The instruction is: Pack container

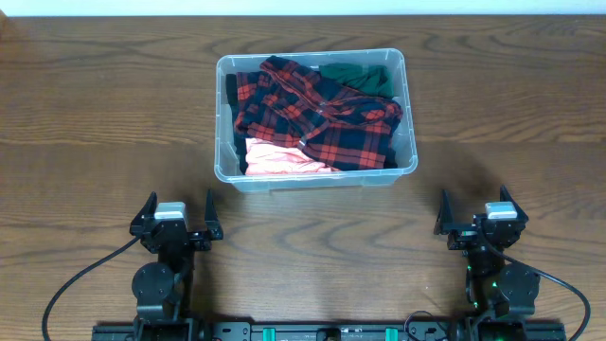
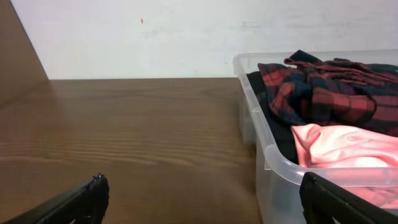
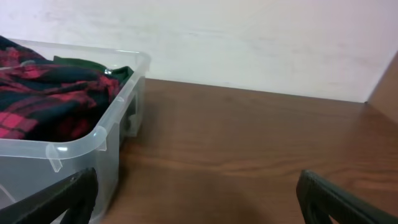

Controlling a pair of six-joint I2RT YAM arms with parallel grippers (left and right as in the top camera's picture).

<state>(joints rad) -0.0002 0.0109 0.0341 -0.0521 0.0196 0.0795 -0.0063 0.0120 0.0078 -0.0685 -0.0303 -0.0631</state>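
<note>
The clear plastic container (image 1: 316, 180) sits at the table's centre, far side of both arms. Inside lie a red-and-black plaid shirt (image 1: 317, 114), a pink garment (image 1: 279, 159) at its near left and a dark green garment (image 1: 358, 76) at its far right. My left gripper (image 1: 178, 210) rests open near the front left, nothing between its fingers; the container's corner (image 2: 273, 163) and the pink garment (image 2: 339, 146) show at the right of the left wrist view. My right gripper (image 1: 475, 208) rests open near the front right, empty, with the container (image 3: 81, 146) to its left.
The wooden table (image 1: 95, 114) spreads bare wood on both sides of the container. A pale wall (image 2: 155, 37) stands behind the table. Black cables (image 1: 66, 294) run from both grippers' wrists, curving outward to the front edge.
</note>
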